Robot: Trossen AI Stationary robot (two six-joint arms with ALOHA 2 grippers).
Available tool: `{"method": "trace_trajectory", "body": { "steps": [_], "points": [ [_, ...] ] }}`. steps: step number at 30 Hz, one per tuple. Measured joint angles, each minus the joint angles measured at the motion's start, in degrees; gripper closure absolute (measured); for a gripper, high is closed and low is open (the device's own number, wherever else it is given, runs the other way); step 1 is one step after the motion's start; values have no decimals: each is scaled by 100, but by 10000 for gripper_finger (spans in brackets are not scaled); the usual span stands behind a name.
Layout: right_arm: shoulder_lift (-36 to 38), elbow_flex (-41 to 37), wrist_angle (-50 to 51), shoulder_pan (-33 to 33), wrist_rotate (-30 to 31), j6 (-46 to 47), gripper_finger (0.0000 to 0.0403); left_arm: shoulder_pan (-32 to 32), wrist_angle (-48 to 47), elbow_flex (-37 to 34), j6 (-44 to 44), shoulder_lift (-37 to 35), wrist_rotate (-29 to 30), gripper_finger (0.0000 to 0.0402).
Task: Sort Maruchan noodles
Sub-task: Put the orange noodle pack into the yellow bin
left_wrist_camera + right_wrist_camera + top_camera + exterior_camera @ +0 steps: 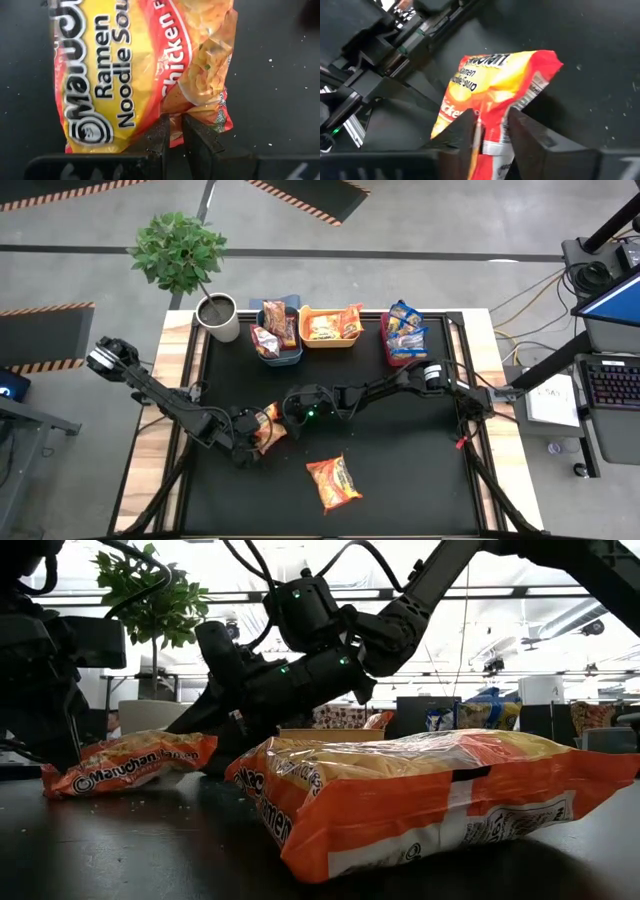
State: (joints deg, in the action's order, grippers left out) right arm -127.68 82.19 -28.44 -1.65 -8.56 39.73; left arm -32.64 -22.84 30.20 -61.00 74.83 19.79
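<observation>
- The table (pixel 400 490) has a black matte top with pale wood edges, dusted with small crumbs
- A potted plant (pixel 180 250) in a white pot stands at the far left corner
- Three plastic bins sit in a row along the far edge: a blue bin (pixel 280 352), a yellow bin (pixel 330 340) and a red bin (pixel 392 352), each with noodle packets inside; dark red ones in the blue bin, orange ones in the yellow, blue ones in the red
- A loose orange packet (pixel 334 482) lies flat on the near middle of the table, well apart from both arms; it is a crinkly, shiny rectangle printed with white lettering
- A second orange packet (pixel 268 426) sits left of centre between the two grippers; its wrapper is glossy orange and yellow, creased, reading "Ramen Noodle Soup" and "Chicken"
- The left gripper (pixel 173 131) pinches one short sealed edge of that packet, its dark fingers nearly together with only the thin film between them
- The right gripper (pixel 490 131) has its fingers on either side of the opposite end, narrowed onto the crumpled wrapper so that the packet bulges up between them
</observation>
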Motion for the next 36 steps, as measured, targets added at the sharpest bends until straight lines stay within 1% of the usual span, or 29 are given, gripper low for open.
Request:
{"method": "trace_trajectory", "body": {
  "steps": [6,8,14,18,21,25,28,31,36],
  "points": [
    [4,0,-44,-4,-70,-181,368,0,21,0,31,0,50,364],
    [4,0,-33,-4,-68,-298,386,-29,29,-2,76,-8,65,364],
    [169,0,425,11,-176,-506,394,-202,43,116,308,-103,191,364],
    [360,0,834,16,-181,-770,395,-293,-94,283,606,-224,431,364],
    [540,0,1276,16,-150,-1001,395,-332,-192,431,977,-403,629,364],
    [831,0,1887,17,-129,-1291,395,-332,-215,597,1762,-754,899,364],
    [1132,-2,2360,22,-73,-1481,395,-345,-189,722,2458,-1091,1230,364],
    [1477,-2,2930,48,22,-1687,395,-354,-93,767,3164,-1410,1764,364],
    [2127,-4,3906,106,621,-1889,395,-352,193,646,4072,-1840,2738,364]
  ]
}}
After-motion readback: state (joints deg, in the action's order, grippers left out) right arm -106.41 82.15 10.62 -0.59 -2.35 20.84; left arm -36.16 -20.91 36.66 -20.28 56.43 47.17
